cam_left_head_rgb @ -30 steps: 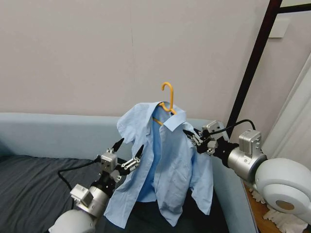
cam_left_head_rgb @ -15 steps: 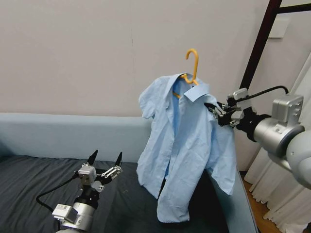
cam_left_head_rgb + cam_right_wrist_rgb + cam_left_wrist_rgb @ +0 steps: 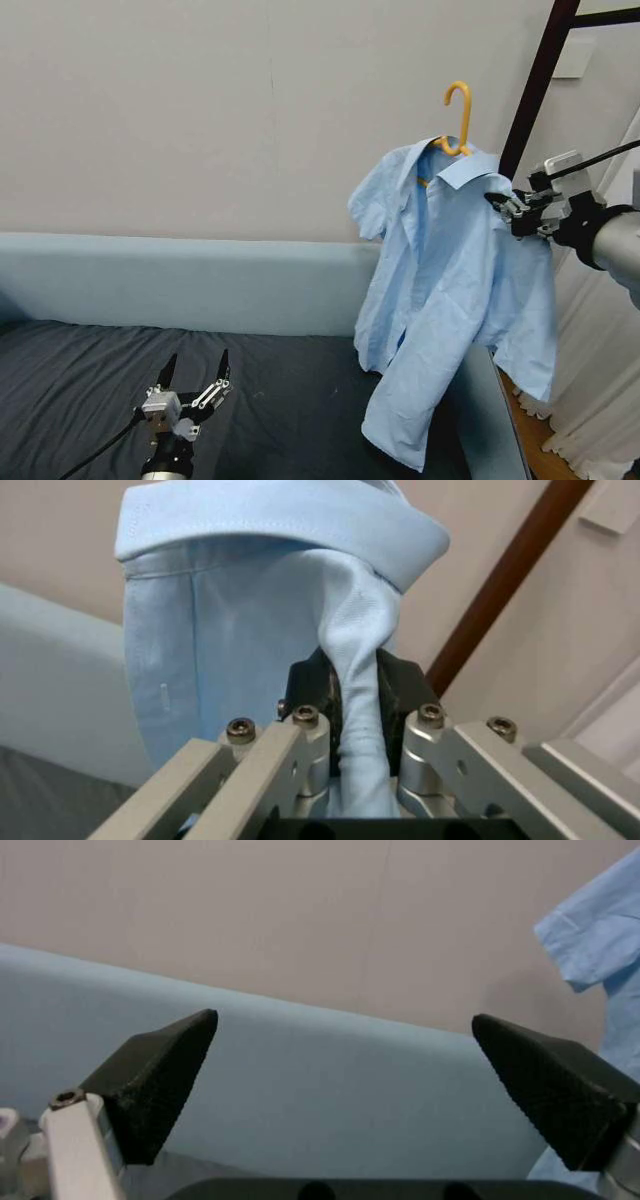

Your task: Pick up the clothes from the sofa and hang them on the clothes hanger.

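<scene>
The right gripper [image 3: 503, 204] pinches the shirt [image 3: 440, 300]; the hanger [image 3: 457, 112] is just beside it, a dark pole [image 3: 528, 95] just behind. The left gripper [image 3: 198, 364] is spread over the sofa [image 3: 180, 285].

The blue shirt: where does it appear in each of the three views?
Head view: blue shirt right of centre, on the yellow hanger, held by the right gripper.
Left wrist view: its sleeve, beyond the left gripper.
Right wrist view: middle, one fold pinched.
Shared landmark: the light blue sofa backrest.
</scene>
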Motion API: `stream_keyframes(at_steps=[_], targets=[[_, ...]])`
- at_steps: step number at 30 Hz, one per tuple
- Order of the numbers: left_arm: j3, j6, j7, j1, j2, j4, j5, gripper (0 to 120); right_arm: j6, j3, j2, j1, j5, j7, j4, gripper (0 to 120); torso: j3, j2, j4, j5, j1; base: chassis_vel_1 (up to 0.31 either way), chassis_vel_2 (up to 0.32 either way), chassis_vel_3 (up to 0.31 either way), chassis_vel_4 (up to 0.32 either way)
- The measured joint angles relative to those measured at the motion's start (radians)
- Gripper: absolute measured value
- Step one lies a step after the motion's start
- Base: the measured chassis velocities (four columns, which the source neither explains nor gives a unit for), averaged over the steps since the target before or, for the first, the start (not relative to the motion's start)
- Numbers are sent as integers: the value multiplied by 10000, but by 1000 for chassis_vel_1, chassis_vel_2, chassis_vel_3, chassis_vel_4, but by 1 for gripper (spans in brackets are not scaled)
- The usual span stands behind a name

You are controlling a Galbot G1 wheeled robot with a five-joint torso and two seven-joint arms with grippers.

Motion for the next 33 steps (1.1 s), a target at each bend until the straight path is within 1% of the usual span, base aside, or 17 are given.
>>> stream_keyframes(at_steps=[1,4,5,6,8,9,12,13,15,17,18,20,21,24,28,31,33], targets=[[0,0,0,0,0,0,0,100,0,0,0,0,0,0,0,7,0,0,0,0,0,0,0,0,0],[-126,-360,180,436,-197,20,444,100,161,23,-24,-417,-811,-36,-315,7,0,0,-1,0,0,0,0,0,0],[-61,-501,208,581,-331,30,756,100,216,360,125,-872,-1198,-114,-552,7,0,0,-2,0,0,0,0,0,0],[-61,-501,208,581,-331,30,756,100,216,360,125,-872,-1198,-114,-552,7,0,0,-2,0,0,0,0,0,0],[126,-615,253,705,-561,42,1168,100,145,1979,600,-2243,-1652,-301,-1081,7,1,-1,7,0,2,0,0,0,0],[196,-649,261,723,-639,65,1296,100,126,2479,724,-2805,-1795,-321,-1224,7,0,0,5,-7,2,0,0,0,0],[381,-744,275,776,-822,154,1686,100,-74,4966,1290,-5512,-2482,-574,-1713,7,3,-2,0,8,4,0,0,0,0],[381,-744,275,776,-822,154,1686,100,-74,4966,1290,-5512,-2482,-574,-1713,7,3,-2,0,8,4,0,0,0,0],[438,-783,278,809,-854,201,1810,100,-371,6159,1625,-6848,-2647,-557,-1921,7,1,-1,-4,0,2,0,0,0,0],[439,-807,278,806,-856,254,1836,100,-662,7303,1868,-8062,-2733,-547,-2162,7,2,-2,-1,6,2,0,0,0,0],[439,-807,278,806,-856,254,1836,100,-662,7303,1868,-8062,-2733,-547,-2162,7,2,-2,-1,6,2,0,0,0,0],[473,-823,277,770,-854,362,1836,100,-789,8231,1978,-8898,-2886,-606,-2487,7,1,-2,-2,1,2,0,0,0,0],[473,-823,277,770,-854,362,1836,100,-789,8231,1978,-8898,-2886,-606,-2487,7,1,-2,-2,1,2,0,0,0,0],[649,-833,286,651,-883,566,1854,100,-812,9131,2043,-9461,-3227,-835,-3038,7,1,-1,-2,1,2,0,0,0,0],[801,-833,286,500,-908,730,1852,100,-811,9660,2055,-9534,-3331,-1001,-3488,7,1,-1,-1,-1,2,0,0,0,0],[869,-824,286,441,-880,783,1844,100,-795,9704,1994,-9387,-3560,-1157,-3827,7,1,-2,-1,1,2,0,0,0,0],[939,-799,286,402,-853,806,1831,100,-675,9433,1828,-8953,-3936,-1408,-4337,7,0,-1,-2,-1,2,0,0,0,0]])
